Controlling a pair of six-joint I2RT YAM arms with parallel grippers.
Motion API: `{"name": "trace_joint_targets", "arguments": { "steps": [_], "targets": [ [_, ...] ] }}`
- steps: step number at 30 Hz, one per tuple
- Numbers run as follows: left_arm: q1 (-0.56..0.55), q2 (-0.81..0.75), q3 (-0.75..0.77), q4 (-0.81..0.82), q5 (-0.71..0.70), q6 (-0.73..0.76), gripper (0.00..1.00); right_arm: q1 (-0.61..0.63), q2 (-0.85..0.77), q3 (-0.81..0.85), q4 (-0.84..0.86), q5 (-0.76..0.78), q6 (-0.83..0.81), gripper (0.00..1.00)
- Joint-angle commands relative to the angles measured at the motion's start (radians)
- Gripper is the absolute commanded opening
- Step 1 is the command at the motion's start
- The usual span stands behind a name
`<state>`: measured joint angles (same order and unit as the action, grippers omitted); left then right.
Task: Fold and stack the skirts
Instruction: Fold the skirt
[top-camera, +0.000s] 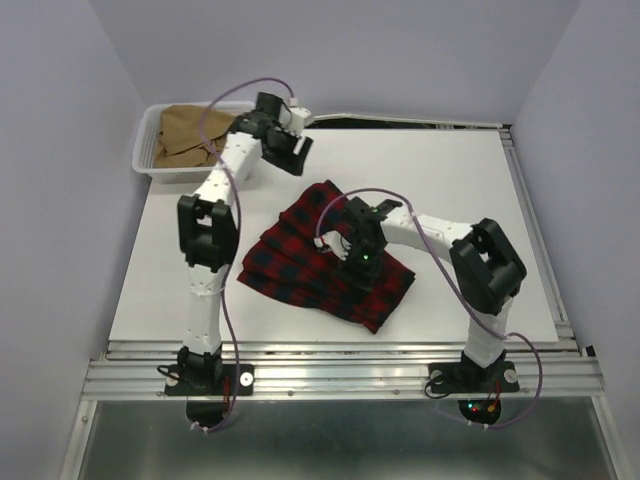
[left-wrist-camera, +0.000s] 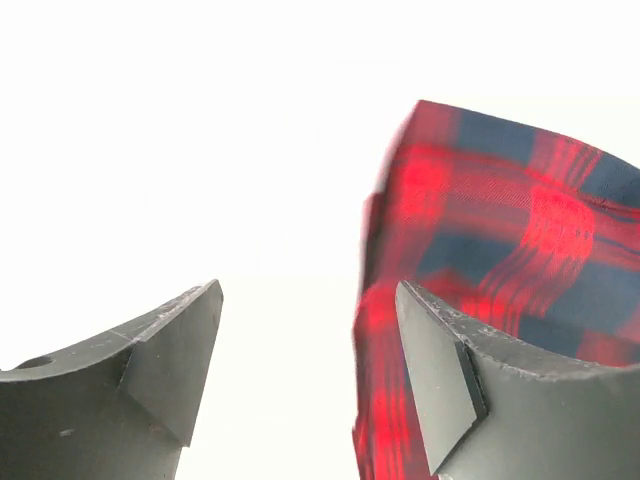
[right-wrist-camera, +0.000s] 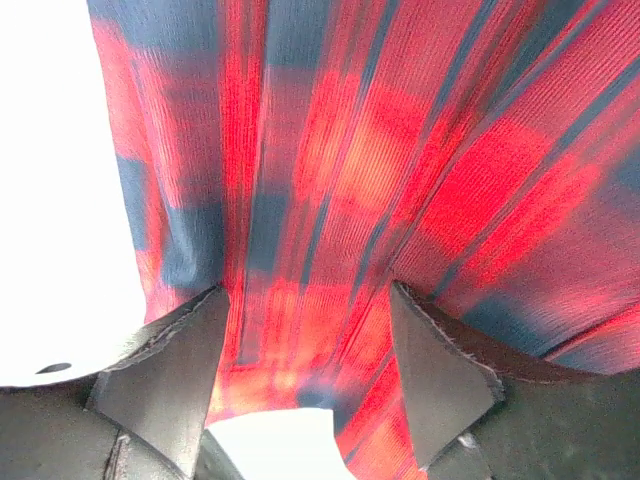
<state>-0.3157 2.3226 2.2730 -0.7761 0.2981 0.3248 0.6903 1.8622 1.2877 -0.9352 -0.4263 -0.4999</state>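
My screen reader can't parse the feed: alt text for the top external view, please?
The plaid skirt lies on the white table under the right gripper. The left gripper hovers open near a white basket holding the tan skirt.

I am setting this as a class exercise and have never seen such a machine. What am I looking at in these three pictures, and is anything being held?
Two white robot arms are bolted at the table edge. One picture looks down from above; the other two come from cameras on each wrist. A plaid skirt lies on the table, a tan skirt in a white basket. The left pincer is open over bare table beside the plaid, holding nothing. The right pincer is open above the plaid.
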Motion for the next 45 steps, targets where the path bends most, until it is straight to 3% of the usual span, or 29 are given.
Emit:
{"name": "trace_joint_targets", "arguments": {
  "steps": [1, 7, 12, 21, 26, 31, 34, 38, 45],
  "targets": [
    [0.164, -0.297, -0.104, 0.075, -0.004, -0.088, 0.82, -0.014, 0.005, 0.234, 0.001, -0.178, 0.072, 0.72],
    [0.247, -0.486, -0.326, -0.037, 0.081, -0.059, 0.77, -0.066, -0.012, 0.407, 0.039, -0.043, -0.008, 0.74],
    [0.247, -0.586, -0.544, -0.035, 0.151, -0.021, 0.72, -0.066, 0.165, 0.507, 0.068, 0.073, -0.081, 0.67],
    [0.201, -0.687, -0.696, -0.032, 0.223, 0.138, 0.69, -0.078, 0.356, 0.559, 0.21, 0.173, -0.022, 0.6],
    [0.047, -0.791, -0.829, 0.021, 0.034, 0.258, 0.69, -0.185, 0.361, 0.483, 0.207, 0.187, 0.035, 0.58],
    [-0.111, -0.968, -1.062, 0.239, -0.134, 0.431, 0.75, -0.264, 0.229, 0.161, 0.211, 0.248, 0.027, 0.58],
    [-0.215, -1.025, -1.151, 0.317, -0.136, 0.546, 0.78, -0.264, 0.144, 0.04, 0.182, 0.25, 0.073, 0.59],
    [-0.325, -1.15, -1.253, 0.397, -0.041, 0.696, 0.84, -0.264, 0.078, 0.053, 0.073, 0.161, 0.087, 0.64],
    [-0.687, -1.325, -1.552, 0.699, -0.191, 0.905, 0.92, -0.264, -0.035, 0.209, -0.031, -0.008, 0.046, 0.68]
  ]
}}
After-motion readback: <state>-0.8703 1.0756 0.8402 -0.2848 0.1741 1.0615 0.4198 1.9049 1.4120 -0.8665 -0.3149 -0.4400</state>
